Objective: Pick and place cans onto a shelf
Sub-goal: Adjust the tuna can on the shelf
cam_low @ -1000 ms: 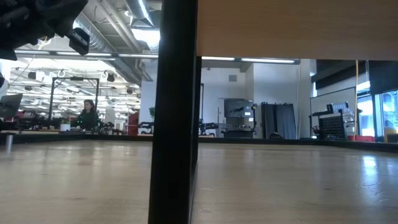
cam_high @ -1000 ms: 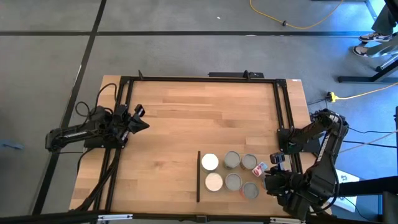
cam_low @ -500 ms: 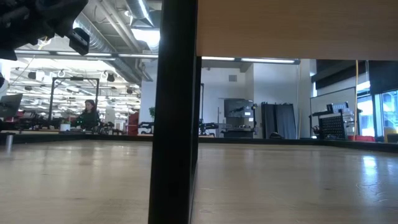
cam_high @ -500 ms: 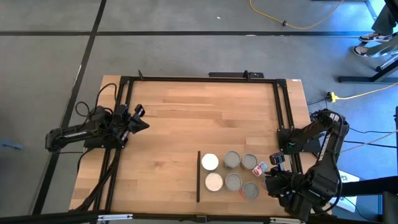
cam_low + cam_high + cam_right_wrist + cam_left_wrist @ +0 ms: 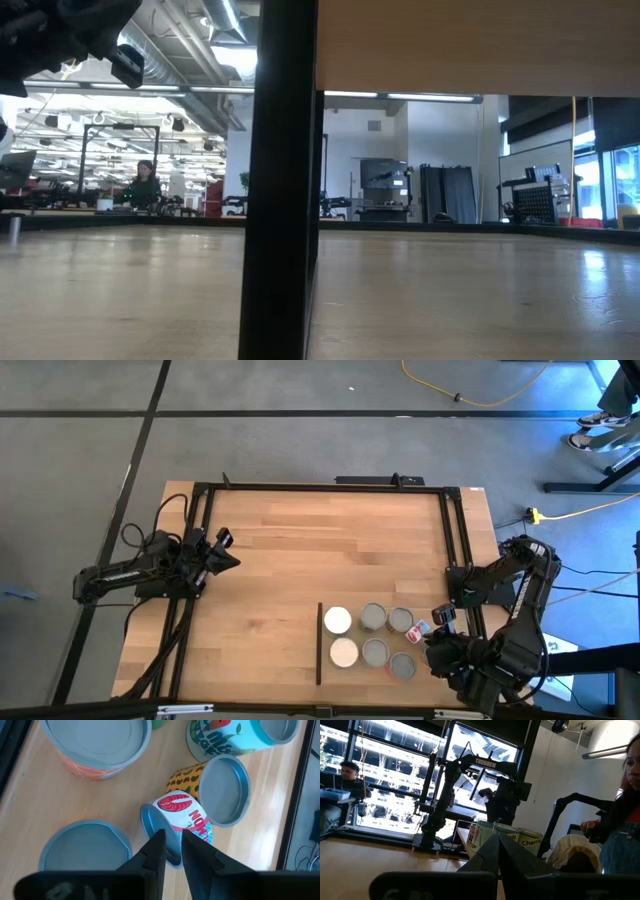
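Salmon can (image 5: 186, 822), tipped on its side

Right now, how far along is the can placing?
Done: seven cans stand upright in two rows beside the dark strip, apparently on the shelf. In hand: nothing yet; the right gripper is part open at the rim of a tipped can lying next to them. Left to do: standing that one with the rest. The left gripper waits shut at the table's left edge.

Eight cans (image 5: 374, 619) are grouped at the near right of one wooden table (image 5: 300, 550): seven upright in two rows, one tipped on its side. Two robot arms flank the table. One dark strip (image 5: 319, 643) borders the group.
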Available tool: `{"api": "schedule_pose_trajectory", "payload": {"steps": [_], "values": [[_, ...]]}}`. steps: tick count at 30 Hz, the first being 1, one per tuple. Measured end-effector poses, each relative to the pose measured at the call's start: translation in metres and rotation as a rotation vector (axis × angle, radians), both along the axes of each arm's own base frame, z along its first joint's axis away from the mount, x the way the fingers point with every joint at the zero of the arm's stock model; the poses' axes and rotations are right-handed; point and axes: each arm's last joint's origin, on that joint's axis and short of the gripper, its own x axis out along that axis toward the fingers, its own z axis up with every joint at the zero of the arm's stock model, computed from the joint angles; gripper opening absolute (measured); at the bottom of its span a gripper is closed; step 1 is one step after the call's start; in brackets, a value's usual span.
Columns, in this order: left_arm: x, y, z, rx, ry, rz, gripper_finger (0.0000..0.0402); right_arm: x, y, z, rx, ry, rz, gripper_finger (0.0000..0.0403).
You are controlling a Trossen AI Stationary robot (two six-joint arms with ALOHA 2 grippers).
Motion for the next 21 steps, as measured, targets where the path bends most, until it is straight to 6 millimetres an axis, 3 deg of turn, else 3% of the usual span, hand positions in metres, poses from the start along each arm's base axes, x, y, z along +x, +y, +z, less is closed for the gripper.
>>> {"api": "schedule_pose_trajectory", "payload": {"steps": [8,21], "values": [[0.000,0.000,0.000,0.000,0.000,0.000,0.0000,-0.001,-0.003,-0.011,-0.050,0.017,0.003,0.0063],[0.000,0.000,0.000,0.001,0.000,0.000,0.0000,0.000,-0.003,-0.012,-0.088,0.000,0.045,0.0063]]}}
